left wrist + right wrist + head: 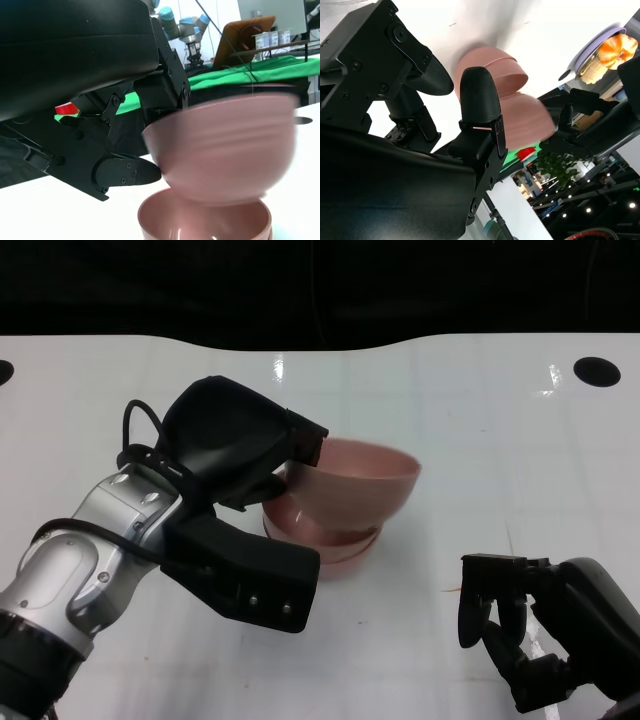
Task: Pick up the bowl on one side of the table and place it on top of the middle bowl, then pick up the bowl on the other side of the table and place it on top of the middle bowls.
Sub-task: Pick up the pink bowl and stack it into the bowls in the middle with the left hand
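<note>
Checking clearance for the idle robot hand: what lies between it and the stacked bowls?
Only bare white table between the right robot hand and the bowls, in the head view.

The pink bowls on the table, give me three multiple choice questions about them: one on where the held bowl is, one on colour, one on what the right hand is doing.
1. Where is the bowl held by the left hand?
A. Flat on the table beside the stack
B. Tilted just above the bowls in the middle
C. At the far table edge

2. What colour are the bowls?
A. Pink
B. Blue
C. White

3. What state is the right hand in?
A. Gripping a bowl
B. Pressing on the stack
C. Holding nothing

Answers:
1 B: the left hand grips the held bowl by its rim, tilted over the middle bowls, not yet seated.
2 A: both show pink in the head and left wrist views.
3 C: the right hand sits apart from the bowls with nothing in its fingers.
</note>
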Controlling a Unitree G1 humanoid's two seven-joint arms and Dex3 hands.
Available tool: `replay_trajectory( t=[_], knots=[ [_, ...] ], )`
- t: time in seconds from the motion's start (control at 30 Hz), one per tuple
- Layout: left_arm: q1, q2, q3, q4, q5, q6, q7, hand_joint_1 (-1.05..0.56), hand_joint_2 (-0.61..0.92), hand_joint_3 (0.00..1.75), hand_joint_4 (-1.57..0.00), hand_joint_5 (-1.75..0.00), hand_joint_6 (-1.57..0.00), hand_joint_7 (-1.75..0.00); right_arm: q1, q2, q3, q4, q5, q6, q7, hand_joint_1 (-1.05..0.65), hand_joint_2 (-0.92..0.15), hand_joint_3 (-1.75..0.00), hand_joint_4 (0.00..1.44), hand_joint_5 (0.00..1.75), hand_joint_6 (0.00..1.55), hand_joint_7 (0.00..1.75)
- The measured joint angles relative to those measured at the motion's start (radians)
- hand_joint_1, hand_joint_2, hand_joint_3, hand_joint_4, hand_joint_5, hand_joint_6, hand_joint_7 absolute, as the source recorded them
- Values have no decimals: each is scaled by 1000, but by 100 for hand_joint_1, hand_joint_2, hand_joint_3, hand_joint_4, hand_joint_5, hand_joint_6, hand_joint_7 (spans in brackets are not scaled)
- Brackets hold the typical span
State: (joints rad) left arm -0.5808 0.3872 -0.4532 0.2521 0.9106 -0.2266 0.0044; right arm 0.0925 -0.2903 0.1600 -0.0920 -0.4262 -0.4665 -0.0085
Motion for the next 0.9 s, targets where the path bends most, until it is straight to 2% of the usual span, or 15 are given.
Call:
replay_trajectory(
  t=[0.03, 0.1, 0.17, 0.37, 0.47, 0.5, 0.6, 0.67, 0.77, 0.8, 0.83, 0.87, 0.9],
  knots=[
    [-7, -1, -7, 14, 8, -1, 6, -28, 67, 45, -90, -175, -108, -64, 0, 0, 0, 0, 0, 0, 0, -7, -17, -162, 95, 175, 78, 159],
    [-16, -1, -19, 39, 28, -3, 27, -31, 75, 29, -92, -175, -114, -47, 0, 0, 0, 0, 0, 0, 0, -8, -17, -162, 95, 175, 78, 159],
    [-17, -1, -26, 56, 39, -6, 41, -32, 79, 24, -91, -175, -116, -41, 0, 0, 0, 0, 0, 0, 0, -8, -17, -162, 95, 175, 78, 159],
    [-17, -2, -42, 96, 77, 9, 68, -33, 82, 18, -88, -175, -115, -36, 0, 0, 0, 0, -1, 1, 0, -7, -17, -162, 95, 175, 78, 159],
    [-17, -3, -47, 107, 87, 16, 94, -29, 81, 16, -89, -175, -118, -39, 0, 1, 0, 0, -1, 1, 0, -8, -17, -162, 95, 175, 78, 158],
    [-17, -2, -48, 110, 94, 19, 103, -29, 82, 16, -89, -175, -118, -44, 0, 1, 0, 0, -1, 1, 0, -8, -17, -162, 95, 175, 78, 158],
    [-17, -1, -52, 114, 101, 25, 104, -30, 87, 13, -89, -175, -94, -99, 0, 1, 0, 0, -1, 1, 0, -8, -17, -162, 95, 175, 78, 158],
    [-17, 2, -53, 114, 101, 24, 104, -31, 90, 13, -88, -175, -90, -110, 0, 1, 0, -1, -1, 2, 0, -8, -17, -162, 95, 175, 78, 158],
    [-12, 12, -54, 114, 101, 20, 104, -30, 90, 14, -87, -175, -89, -116, 0, 1, 0, -2, -1, 3, 0, -8, -17, -162, 95, 175, 78, 158],
    [-10, 15, -54, 114, 100, 19, 104, -29, 89, 13, -87, -175, -89, -114, 0, 1, 0, -3, -1, 3, 0, -8, -17, -162, 95, 175, 78, 158],
    [-7, 17, -55, 114, 100, 18, 104, -29, 88, 11, -87, -175, -91, -105, 0, 1, 0, -3, -1, 3, 0, -8, -17, -162, 95, 175, 78, 159],
    [-3, 20, -55, 114, 99, 16, 104, -29, 87, 7, -85, -175, -98, -82, 0, 1, 0, -3, -1, 3, 0, -8, -17, -162, 95, 175, 78, 159],
    [9, 21, -55, 115, 99, 13, 104, -29, 87, 7, -85, -175, -98, -82, 0, 1, 0, -3, -1, 3, 0, -8, -17, -162, 95, 175, 78, 159]
  ],
)
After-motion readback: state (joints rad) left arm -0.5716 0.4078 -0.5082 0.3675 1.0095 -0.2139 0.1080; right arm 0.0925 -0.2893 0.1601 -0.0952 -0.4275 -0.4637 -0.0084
